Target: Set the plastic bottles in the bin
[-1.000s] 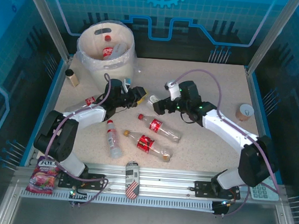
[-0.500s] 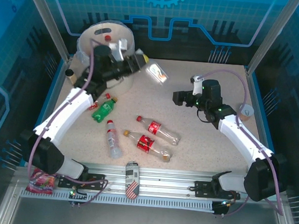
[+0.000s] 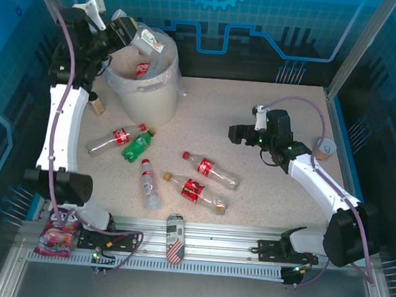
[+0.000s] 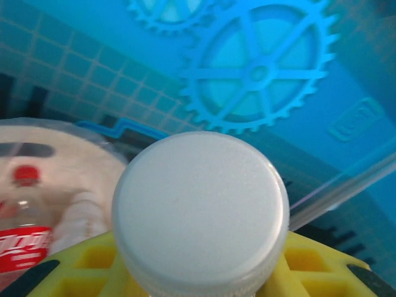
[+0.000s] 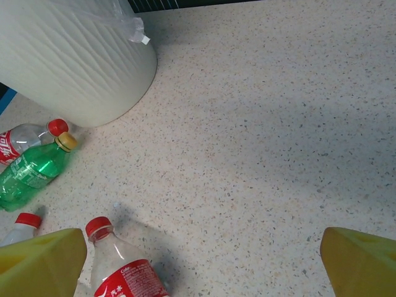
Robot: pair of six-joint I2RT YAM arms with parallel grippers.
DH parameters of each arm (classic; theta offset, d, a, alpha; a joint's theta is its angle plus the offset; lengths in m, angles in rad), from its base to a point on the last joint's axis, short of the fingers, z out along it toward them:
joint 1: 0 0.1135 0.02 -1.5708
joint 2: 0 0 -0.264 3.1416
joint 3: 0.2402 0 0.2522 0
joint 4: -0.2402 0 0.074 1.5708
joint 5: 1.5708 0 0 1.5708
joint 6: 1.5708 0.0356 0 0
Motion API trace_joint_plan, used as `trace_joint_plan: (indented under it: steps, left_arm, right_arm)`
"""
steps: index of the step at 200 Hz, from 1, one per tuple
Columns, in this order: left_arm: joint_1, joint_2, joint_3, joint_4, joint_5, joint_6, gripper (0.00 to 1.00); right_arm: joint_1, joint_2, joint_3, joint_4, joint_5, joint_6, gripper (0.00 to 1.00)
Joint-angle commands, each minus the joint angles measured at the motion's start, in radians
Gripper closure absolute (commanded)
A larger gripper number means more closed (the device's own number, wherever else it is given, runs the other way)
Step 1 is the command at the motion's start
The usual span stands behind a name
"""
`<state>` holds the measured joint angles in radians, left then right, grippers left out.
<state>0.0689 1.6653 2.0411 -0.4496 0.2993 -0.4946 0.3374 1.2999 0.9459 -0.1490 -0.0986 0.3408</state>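
Note:
My left gripper (image 3: pixel 133 35) is raised high at the back left and shut on a white-capped plastic bottle (image 3: pixel 151 45), held over the rim of the cream bin (image 3: pixel 147 94). The left wrist view shows the white cap (image 4: pixel 201 207) between the yellow pads (image 4: pixel 312 263), with a red-capped bottle (image 4: pixel 23 232) lying inside the bin. On the table lie a red-labelled bottle (image 3: pixel 114 138), a green bottle (image 3: pixel 137 144) and three more bottles (image 3: pixel 150 184) (image 3: pixel 210 170) (image 3: pixel 195 191). My right gripper (image 3: pixel 236 133) hovers open over bare table, right of the bottles; its own view shows a red-capped bottle (image 5: pixel 120 266) by its left finger.
A brown jar (image 3: pixel 96 104) stands left of the bin. A paper cup (image 3: pixel 324 149) sits at the right edge. A patterned can (image 3: pixel 173 236) lies on the near rail, and a snack packet (image 3: pixel 57 234) at the near left corner.
My left arm has lifted the white-capped bottle from the table's middle up and back to above the bin. My right gripper drew back to the right, then held still.

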Motion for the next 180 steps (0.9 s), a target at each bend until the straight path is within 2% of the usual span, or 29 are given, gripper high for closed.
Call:
trace_joint_plan:
  steps: [1,48,99,149,170,180]
  left_arm:
    - [0.018,0.07,0.075,-0.16,-0.054,0.106,0.62]
    - [0.022,0.182,0.165,-0.233,-0.135,0.179,0.62]
    - [0.022,0.368,0.394,-0.428,-0.142,0.271,0.58]
    - [0.022,0.477,0.479,-0.507,-0.109,0.31,0.55]
    - [0.022,0.502,0.49,-0.532,-0.098,0.33,0.51]
    - [0.022,0.511,0.49,-0.538,-0.083,0.339,0.42]
  right_arm:
    - [-0.005,-0.006,-0.012,0.004,-0.029,0.01,0.02]
    - [-0.005,-0.017,-0.02,-0.02,-0.033,-0.004,0.02]
    - [-0.005,-0.007,-0.024,-0.022,-0.029,-0.01,0.02]
    - [-0.004,0.011,-0.035,-0.009,-0.037,0.005,0.02]
    - [-0.003,0.016,-0.04,0.002,-0.036,0.01,0.02]
    - [-0.003,0.025,-0.04,0.005,-0.041,0.013,0.02]
